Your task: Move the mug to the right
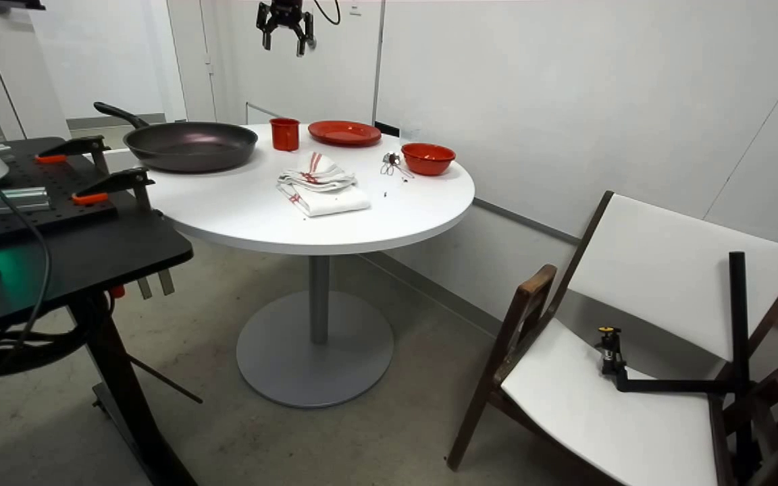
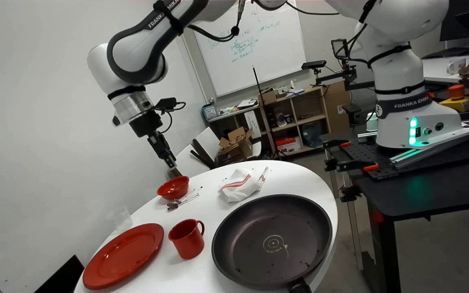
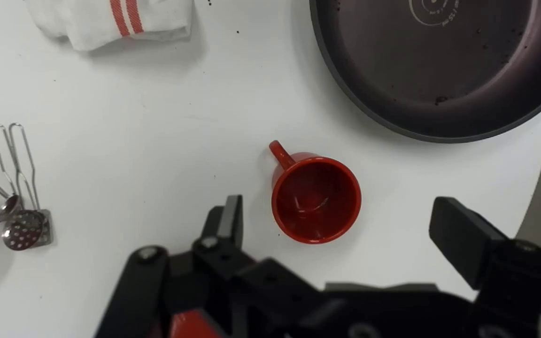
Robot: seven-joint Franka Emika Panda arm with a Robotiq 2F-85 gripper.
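White round table (image 2: 295,179): across lower half of frame in an exterior view, dark crumbs on it. If "right" means wrist-view rt, overshoot cld send the red mug (image 2: 187,240) off its edge.
Black pan (image 2: 273,244): nearest, lower rt; close to red mug, not touching. "Right" read off this view wd run mug into pan wall, prob. shoving both.
Red mug: lower ctr, upright on table, btwn black pan & red plate (image 2: 123,256), apart from both. Small base, so a one-sided push cld tip it.
Red plate: lower lt. Setting mug half on its rim → tilt.
Gripper (image 1: 283,50): upper ctr in an exterior view, well above table; fingers (image 3: 456,234) spread wide, holding nothing. Wrist view has mug in the gap, closer to lt-hand finger. Straight drop w/o re-centering → fingertip prob. hits rim.
Mug handle (image 3: 282,155): points upper lt in wrist view. Squeezing on it cld twist mug or slip.
Utensils (image 2: 180,202), red bowl (image 2: 173,188): mid-lt, past the plate; low risk unless swing runs wide.
White towel (image 2: 238,187): mid-frame, beyond pan. Dragging mug into it cld bunch it.
Whiteboard (image 2: 267,49), shelves (image 2: 308,109): far back, upper ctr; n/a here.
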